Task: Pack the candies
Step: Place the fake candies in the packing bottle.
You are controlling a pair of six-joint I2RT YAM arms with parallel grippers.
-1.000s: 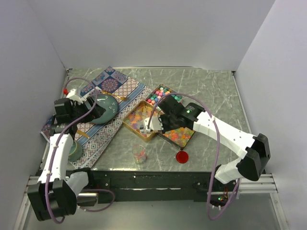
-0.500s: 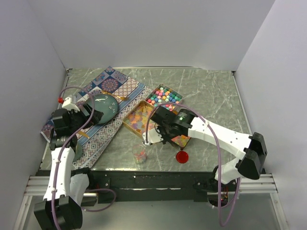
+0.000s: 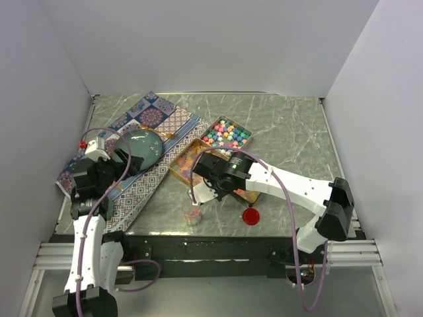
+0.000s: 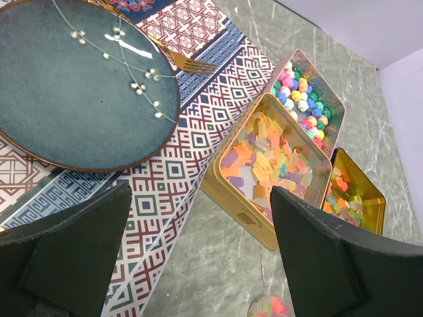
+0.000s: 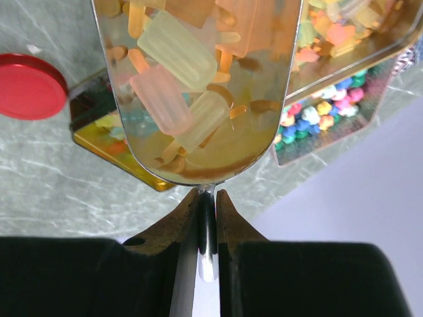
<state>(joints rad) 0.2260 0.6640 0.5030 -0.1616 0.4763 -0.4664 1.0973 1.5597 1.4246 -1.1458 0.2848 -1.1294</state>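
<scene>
Three open gold tins hold candies: pastel beads [image 3: 227,134], translucent yellow-pink pieces [image 3: 187,162], and orange-red-yellow ones [image 3: 250,193] partly under my right arm. My right gripper [image 3: 202,189] [image 5: 207,206] is shut on the thin handle of a metal scoop [image 5: 198,86] loaded with translucent yellow-pink candies. It hovers above the tins, behind a small clear jar [image 3: 192,214] with a few candies inside. My left gripper [image 3: 121,165] [image 4: 198,221] is open and empty above the patterned cloth, near the middle tin [image 4: 274,162].
A dark green plate [image 3: 141,146] and a gold fork [image 4: 185,63] lie on the patterned cloth [image 3: 142,188] at left. A red round lid [image 3: 250,216] rests on the marble table near the front edge. Walls close in both sides.
My right arm has carried the loaded scoop slightly nearer, still above the tins. My left arm has drawn back slightly toward the near left.
</scene>
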